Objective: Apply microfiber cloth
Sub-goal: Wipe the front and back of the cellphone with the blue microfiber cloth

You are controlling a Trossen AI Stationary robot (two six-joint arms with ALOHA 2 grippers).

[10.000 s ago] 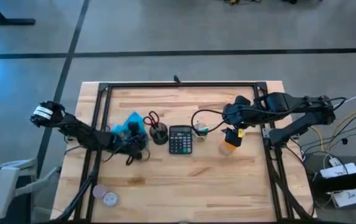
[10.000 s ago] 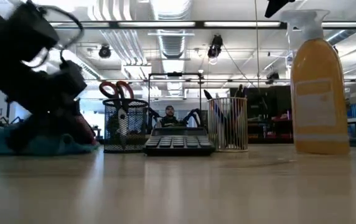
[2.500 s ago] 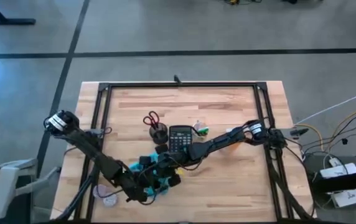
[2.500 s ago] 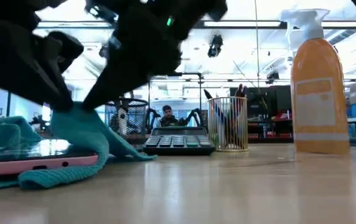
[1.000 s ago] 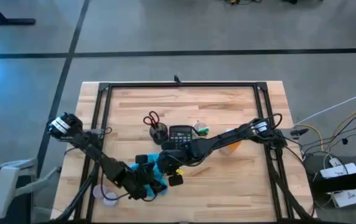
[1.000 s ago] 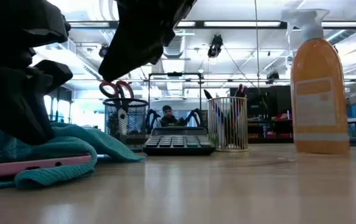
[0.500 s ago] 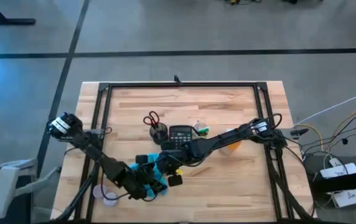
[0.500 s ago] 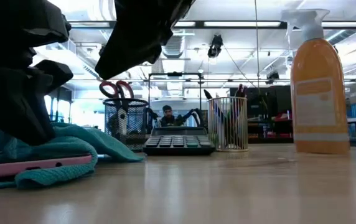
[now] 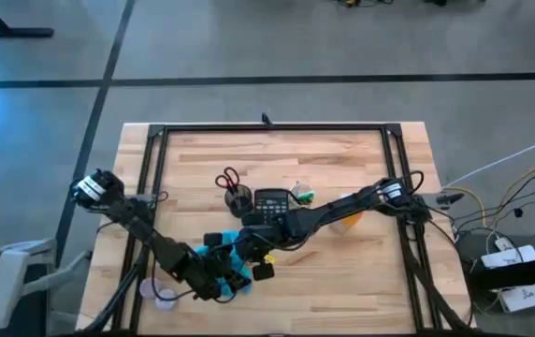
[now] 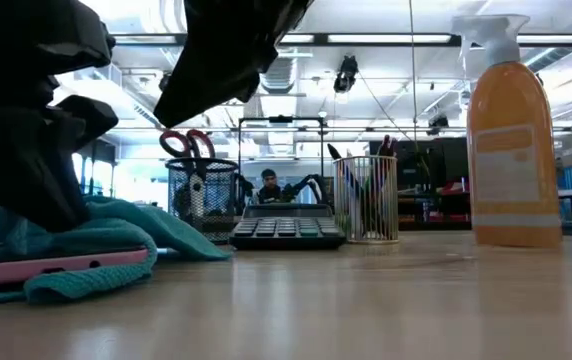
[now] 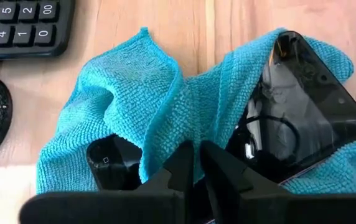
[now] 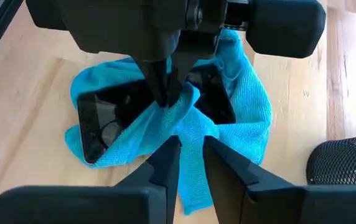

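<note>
**Cloth pinched over the phone, both arms barely moved**

Since a second ago almost nothing has shifted: the microfiber cloth is draped across a phone near the table edge at 6 o'clock. The left end effector is clamped on a cloth fold; the right end effector hovers above, fingers slightly apart. Wiping appears under way. The calculator and mesh cup crowd 12 o'clock; the spray bottle stands well apart.

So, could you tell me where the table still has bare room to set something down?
The far strip beyond the calculator and scissors cup is bare, as is the near right area below the spray bottle. The near left is crowded: both grippers meet over the microfiber cloth.
</note>
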